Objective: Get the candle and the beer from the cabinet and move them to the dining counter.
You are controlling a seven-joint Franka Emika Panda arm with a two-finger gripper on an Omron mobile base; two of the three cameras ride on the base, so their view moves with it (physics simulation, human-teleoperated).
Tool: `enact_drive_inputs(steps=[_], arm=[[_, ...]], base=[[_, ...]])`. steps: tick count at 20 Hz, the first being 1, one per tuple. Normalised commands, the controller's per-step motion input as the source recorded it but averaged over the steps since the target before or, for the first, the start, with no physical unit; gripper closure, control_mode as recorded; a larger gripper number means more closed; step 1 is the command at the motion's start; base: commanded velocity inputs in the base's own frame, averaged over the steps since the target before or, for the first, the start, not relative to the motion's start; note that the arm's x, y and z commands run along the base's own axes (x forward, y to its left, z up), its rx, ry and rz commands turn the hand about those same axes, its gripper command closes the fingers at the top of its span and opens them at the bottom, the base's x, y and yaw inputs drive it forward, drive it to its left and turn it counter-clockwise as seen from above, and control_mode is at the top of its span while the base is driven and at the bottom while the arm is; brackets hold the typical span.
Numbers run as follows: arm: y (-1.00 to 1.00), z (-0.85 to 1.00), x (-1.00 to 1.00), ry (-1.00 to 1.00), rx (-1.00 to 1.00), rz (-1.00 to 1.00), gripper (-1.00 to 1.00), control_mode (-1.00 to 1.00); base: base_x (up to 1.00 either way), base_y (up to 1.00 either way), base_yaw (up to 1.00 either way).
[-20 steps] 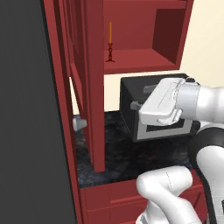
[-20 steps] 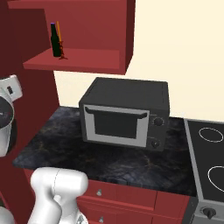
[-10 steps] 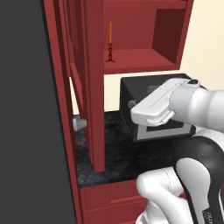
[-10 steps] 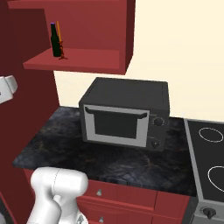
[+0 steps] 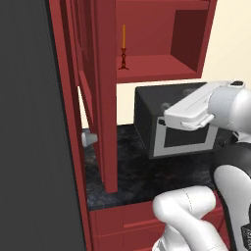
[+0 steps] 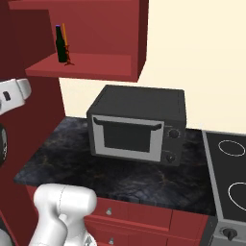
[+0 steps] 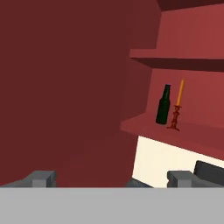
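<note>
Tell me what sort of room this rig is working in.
A home kitchen, rendered rather than real. A black microwave sits on a dark marble-look worktop with red drawer fronts, a stove top lies beside it, and a red wall cabinet holds a beer and a candle.

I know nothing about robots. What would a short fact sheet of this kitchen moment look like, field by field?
candle: thin orange candle in a dark red holder, upright on the shelf
bottle: dark green glass bottle beside the candle
cupboard: dark red wooden cabinet, door open
gripper: two-finger gripper open, empty, facing the shelf from a distance
below the shelf: black microwave on the black marble worktop
stove: black hob at the right
</note>
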Motion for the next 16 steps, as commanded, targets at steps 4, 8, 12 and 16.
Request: enact_drive_inputs(steps=[4, 8, 12, 16], arm=[[-0.12, 0.00, 0.00, 0.00, 0.00, -0.12, -1.00, -1.00], [-0.07, 0.00, 0.00, 0.00, 0.00, -0.09, -1.00, -1.00], [-0.02, 0.00, 0.00, 0.00, 0.00, -0.06, -1.00, -1.00], [-0.04, 0.00, 0.00, 0.00, 0.00, -0.01, -1.00, -1.00]], base=[[0.00, 0.00, 0.00], [0.00, 0.00, 0.00], [0.00, 0.00, 0.00], [0.00, 0.00, 0.00]])
